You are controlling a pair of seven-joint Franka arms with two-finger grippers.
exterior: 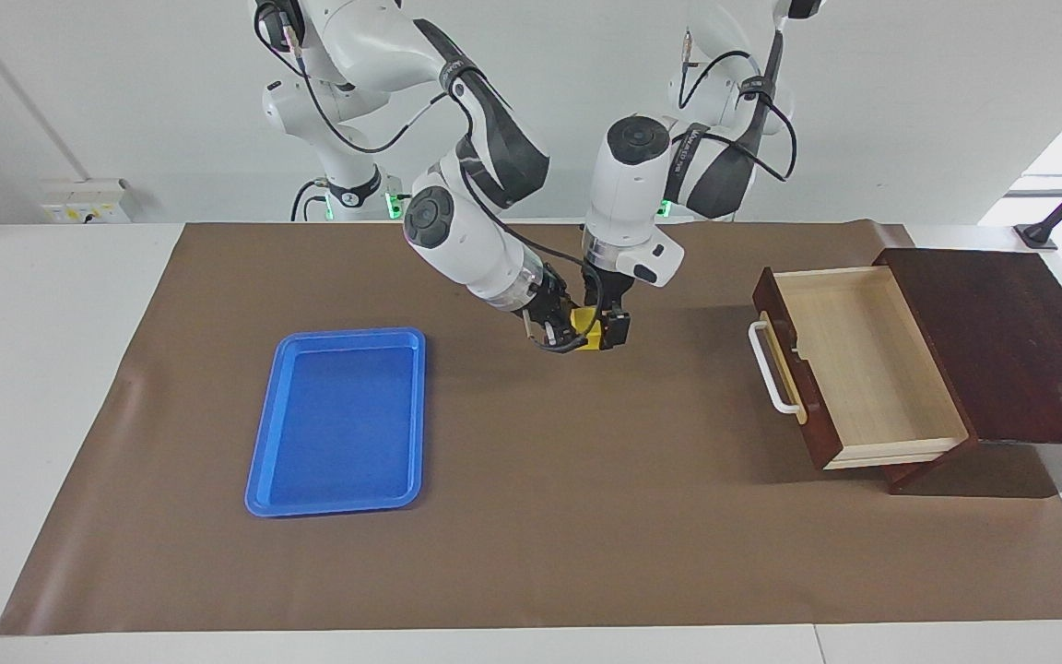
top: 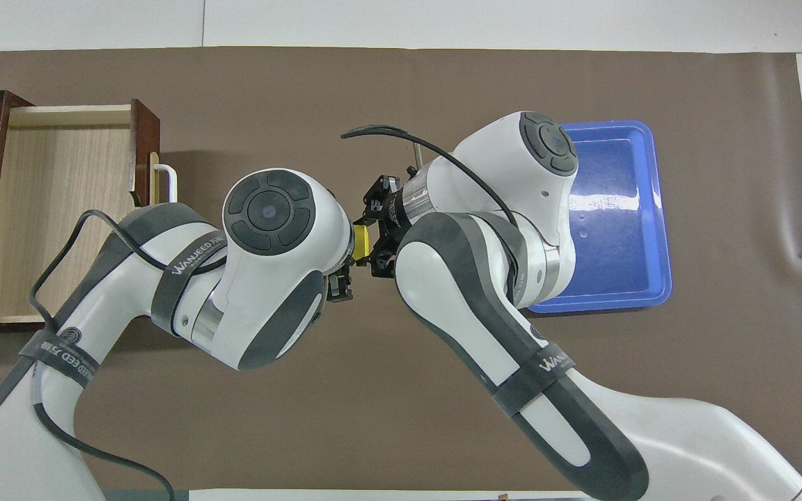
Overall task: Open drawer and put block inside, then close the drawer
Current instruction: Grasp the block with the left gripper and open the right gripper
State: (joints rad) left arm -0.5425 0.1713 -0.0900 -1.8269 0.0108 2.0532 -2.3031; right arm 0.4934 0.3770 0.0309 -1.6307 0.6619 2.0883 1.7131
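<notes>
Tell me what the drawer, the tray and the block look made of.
Drawer: apparently wood, with a dark reddish stained outside, pale grained inside and white bar handle.
Tray: probably plastic; uniformly blue, glossy, with moulded rim.
Block: plain yellow, largely hidden; material unclear.

Left tool (exterior: 607, 330); right tool (exterior: 557, 325); tips meeting

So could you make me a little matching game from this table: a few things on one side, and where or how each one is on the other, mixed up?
Things:
1. drawer
2. block
3. tray
4. mat

States:
A. between the two pincers, over the mat
B. brown, covering the table
C. pulled open, nothing inside
D. blue, toward the right arm's end

Pairs: 1-C, 2-A, 3-D, 4-B
</notes>
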